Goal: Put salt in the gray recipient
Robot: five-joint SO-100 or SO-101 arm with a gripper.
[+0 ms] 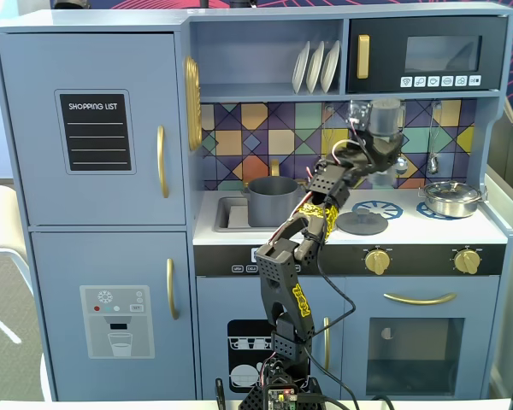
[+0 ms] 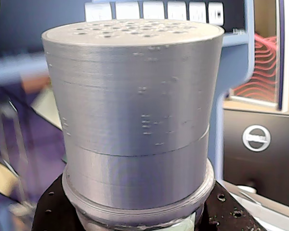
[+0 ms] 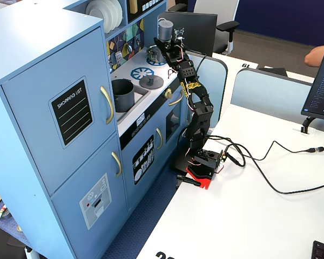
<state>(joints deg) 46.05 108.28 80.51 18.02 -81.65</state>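
My gripper (image 1: 378, 152) is shut on the salt shaker (image 1: 385, 117) and holds it upright in the air above the stove top, right of the gray recipient. The wrist view is filled by the shaker (image 2: 135, 120), its perforated top up, with the black jaws of the gripper (image 2: 137, 222) on either side of its base. The gray recipient (image 1: 272, 201), a dark gray pot, stands in the sink, lower and to the left of the shaker. In the side fixed view the shaker (image 3: 164, 29) is held by the gripper (image 3: 168, 45) beyond the pot (image 3: 122, 93).
A flat gray lid with a knob (image 1: 362, 223) lies on the left burner below the arm. A shiny silver pan (image 1: 451, 198) sits on the right burner. White plates (image 1: 316, 67) stand on the shelf beside the microwave (image 1: 427, 55). Utensils hang on the tiled backsplash.
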